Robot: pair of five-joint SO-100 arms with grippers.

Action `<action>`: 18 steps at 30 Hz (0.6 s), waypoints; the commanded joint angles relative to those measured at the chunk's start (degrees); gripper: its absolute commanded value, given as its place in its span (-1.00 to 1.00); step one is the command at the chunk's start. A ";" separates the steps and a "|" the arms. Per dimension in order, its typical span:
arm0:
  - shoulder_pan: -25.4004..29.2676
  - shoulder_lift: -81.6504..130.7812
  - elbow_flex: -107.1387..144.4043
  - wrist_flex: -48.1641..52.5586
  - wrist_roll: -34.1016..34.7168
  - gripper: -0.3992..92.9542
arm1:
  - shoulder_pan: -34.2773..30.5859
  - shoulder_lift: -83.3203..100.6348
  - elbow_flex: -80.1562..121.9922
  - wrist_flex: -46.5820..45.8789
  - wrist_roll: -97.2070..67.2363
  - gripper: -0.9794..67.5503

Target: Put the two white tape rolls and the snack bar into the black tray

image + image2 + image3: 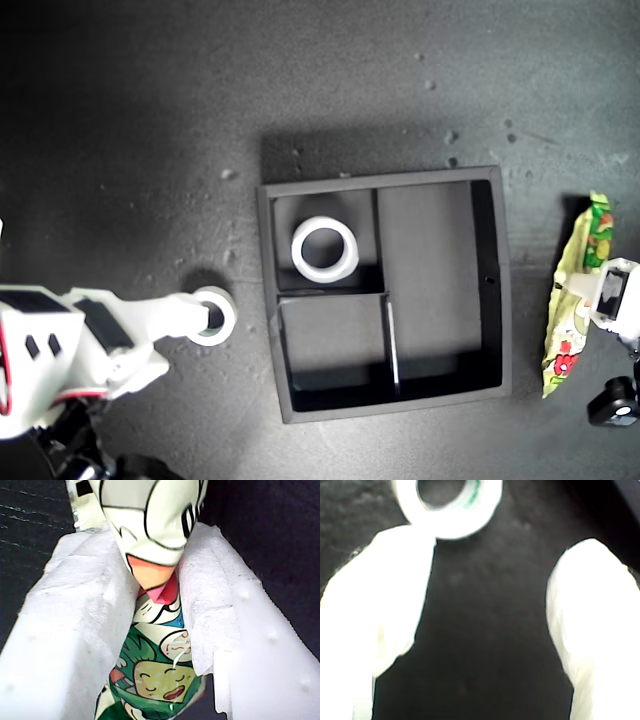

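In the exterior view, the black tray point(505, 270) holds one white tape roll point(324, 249) in a small compartment; a second roll point(213, 316) lies outside, at the exterior view's left. In the first wrist view, the snack bar point(157, 630) is clamped by my first gripper point(160, 630). In the second wrist view, my second gripper point(485, 605) is spread apart, one fingertip touching the second roll point(447, 507).

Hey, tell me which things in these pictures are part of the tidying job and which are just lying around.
Part of the job:
- tray
- roll in tray
- roll on table, by my second hand, which is open
- snack bar, gripped by my first hand

Just lying about:
- nothing else shows on the table
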 commanded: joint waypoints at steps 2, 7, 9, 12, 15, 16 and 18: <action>1.67 2.64 4.75 -6.68 -1.32 -0.62 | 1.85 0.00 -1.41 0.62 0.00 -0.97; 2.90 1.93 5.01 -6.86 -1.85 -0.62 | 3.69 0.62 -9.49 10.63 -1.93 -0.98; 3.16 1.49 5.01 -6.86 -1.93 -0.62 | 5.27 0.70 -15.38 16.35 -4.13 -0.98; 3.16 0.79 5.54 -7.47 -2.29 -0.62 | 7.82 0.35 -23.55 22.59 -7.73 -0.98; 3.34 0.53 6.50 -8.26 -2.90 -0.62 | 9.67 -0.09 -31.73 25.40 -12.13 -0.98; 3.43 0.53 6.77 -8.61 -3.08 -0.62 | 10.11 -0.79 -34.37 26.02 -13.45 -0.98; 3.60 0.35 7.56 -9.93 -3.16 -0.62 | 11.07 -4.22 -41.22 27.86 -16.17 -0.98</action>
